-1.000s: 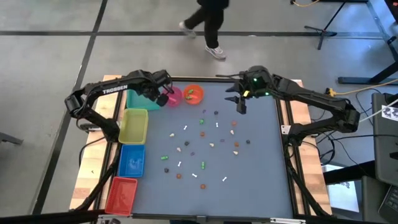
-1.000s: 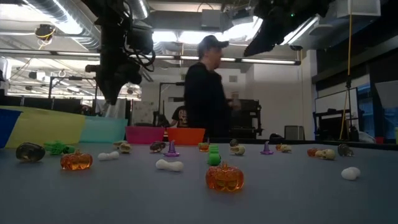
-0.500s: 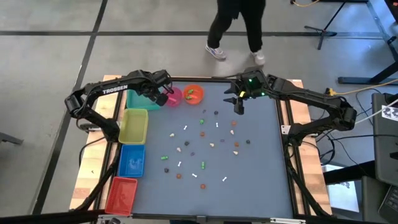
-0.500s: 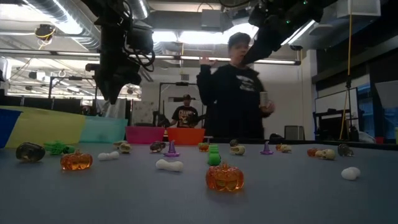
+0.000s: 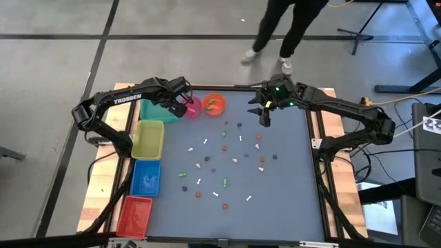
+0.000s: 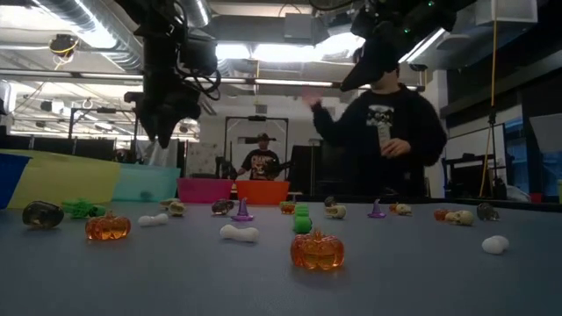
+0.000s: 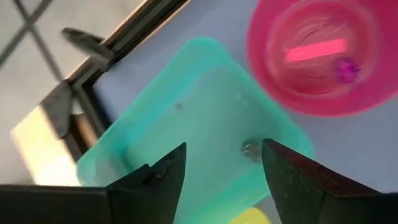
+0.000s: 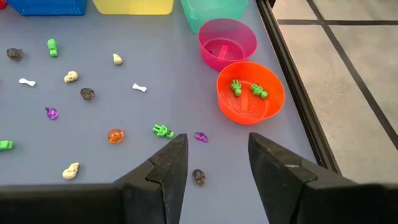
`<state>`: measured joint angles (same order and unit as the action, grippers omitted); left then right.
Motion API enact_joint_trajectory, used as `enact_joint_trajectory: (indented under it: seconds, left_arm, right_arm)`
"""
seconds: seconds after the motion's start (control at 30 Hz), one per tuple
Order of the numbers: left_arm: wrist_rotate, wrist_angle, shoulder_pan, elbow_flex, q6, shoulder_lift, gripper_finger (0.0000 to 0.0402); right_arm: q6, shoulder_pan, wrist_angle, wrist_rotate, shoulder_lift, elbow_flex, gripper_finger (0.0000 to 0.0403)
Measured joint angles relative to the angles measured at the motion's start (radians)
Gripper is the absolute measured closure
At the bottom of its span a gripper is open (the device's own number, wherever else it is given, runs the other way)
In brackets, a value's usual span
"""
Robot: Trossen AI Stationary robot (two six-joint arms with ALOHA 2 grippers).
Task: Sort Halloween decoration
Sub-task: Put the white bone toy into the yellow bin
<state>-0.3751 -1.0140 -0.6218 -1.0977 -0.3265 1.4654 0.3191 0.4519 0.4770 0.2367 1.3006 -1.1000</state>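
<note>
Clearly our left gripper [image 7: 221,168] hangs spread and empty above the teal bin [image 7: 186,130], where a small grey trinket [image 7: 250,149] lies. Our right gripper [image 8: 212,163], spread and empty too, hovers still, high over a bare part of the table near the far edge, not reaching for any of the well-spaced trinkets.

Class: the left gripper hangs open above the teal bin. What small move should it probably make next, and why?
Probably lift the left gripper away from the teal bin and swing toward the loose trinkets on the table. Its fingers are open and empty, a small trinket already lies in the bin, and many pieces remain unsorted.
</note>
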Motion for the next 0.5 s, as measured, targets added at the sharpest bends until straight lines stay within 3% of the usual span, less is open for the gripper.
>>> enact_joint_trajectory:
  seconds: [0.2, 0.5]
  left_arm:
    - [0.094, 0.075, 0.041, 0.0, 0.073, 0.0, 0.0208]
    - [0.14, 0.094, 0.189, 0.0, 0.067, 0.0, 0.0208]
  right_arm:
    - [0.0, 0.0, 0.0, 0.0, 0.0, 0.0, 0.0235]
    - [0.0, 0.0, 0.001, 0.0, 0.0, 0.0, 0.0235]
